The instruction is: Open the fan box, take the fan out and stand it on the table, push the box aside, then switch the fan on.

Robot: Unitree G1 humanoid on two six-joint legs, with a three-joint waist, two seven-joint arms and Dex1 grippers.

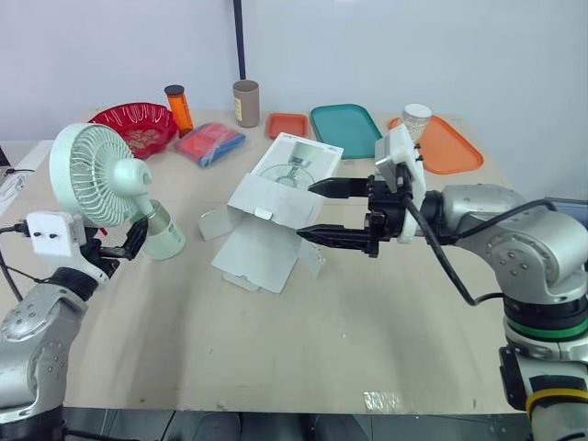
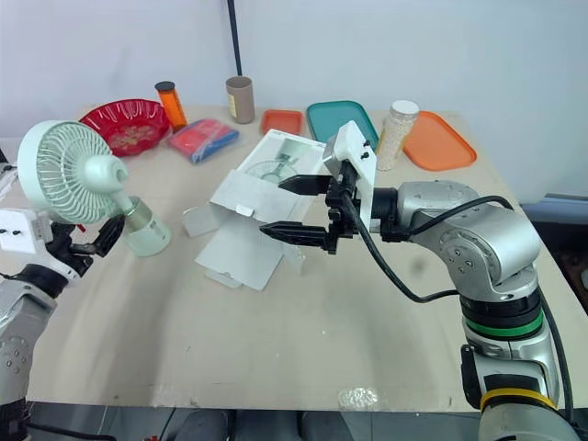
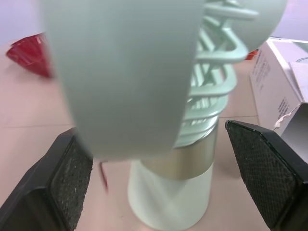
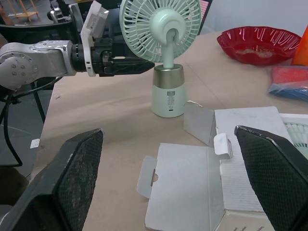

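The counter [image 1: 322,340] was a pale tan board with a matte surface. By its left edge the left claw [image 1: 129,241] was open, its black textured fingers [image 3: 262,173] spread wide on either side of the fan [image 1: 96,175] without touching it. The fan stood upright just in from that edge. It was smooth pale mint plastic, with a round slatted grille on a short neck over a cylindrical base ringed by a brushed metal band.

Near the middle of the counter the right claw [image 1: 308,209] was also open, one finger above the other, and held nothing. Its tips were at the right side of the fan box [image 1: 276,197], and I could not tell whether they touched it. The box was white cardboard lying open, its flaps splayed flat toward the near edge and a picture of the fan printed on its upper face.

Along the far edge stood a glossy red scalloped bowl [image 1: 133,124], an orange bottle [image 1: 179,108], a blue and red packet [image 1: 211,142], a brown cylindrical cup [image 1: 245,101], a small orange tray [image 1: 287,124], a teal tray [image 1: 344,129], a jar [image 2: 397,129] and a larger orange tray [image 1: 450,147].
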